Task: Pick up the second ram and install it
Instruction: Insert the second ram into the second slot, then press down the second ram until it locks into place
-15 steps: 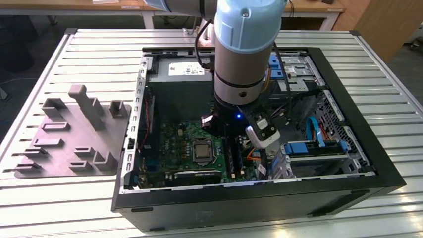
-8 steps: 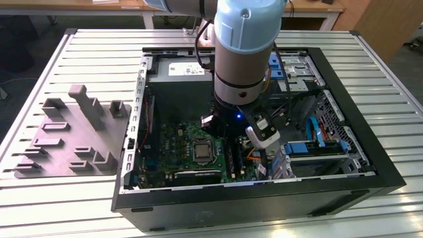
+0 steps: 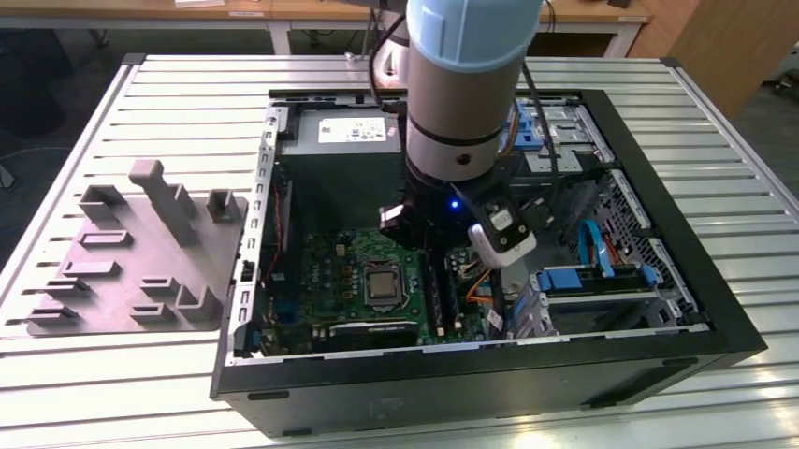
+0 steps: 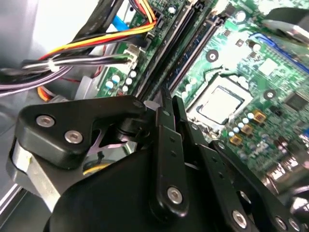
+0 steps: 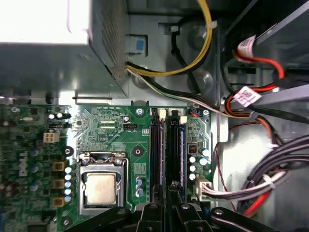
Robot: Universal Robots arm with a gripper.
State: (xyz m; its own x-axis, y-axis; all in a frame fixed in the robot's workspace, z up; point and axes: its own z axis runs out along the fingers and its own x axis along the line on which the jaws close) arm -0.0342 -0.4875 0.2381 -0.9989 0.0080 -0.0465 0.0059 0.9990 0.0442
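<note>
My gripper [image 3: 425, 241] is down inside the open computer case [image 3: 699, 309], over the green motherboard [image 3: 343, 271]. In both wrist views its black fingers [image 4: 161, 130] are pressed close together, and the gripper [image 5: 172, 187] sits right above the long black slot rails [image 5: 155, 154] beside the processor socket [image 5: 100, 186]. The second ram [image 5: 174, 154] shows as a thin dark stick seen edge-on, running out from between the fingertips along one rail. In the second wrist view the gripper [image 4: 169, 94] lines up with that rail. How deep the stick sits I cannot tell.
The grey moulded fixture tray [image 3: 138, 262] lies outside the case on the exterior view's left. The grey power-supply box [image 3: 337, 136] fills the case's far end. Bundled cables [image 5: 251, 183] and blue drive brackets [image 3: 600, 276] crowd the side beyond the slots.
</note>
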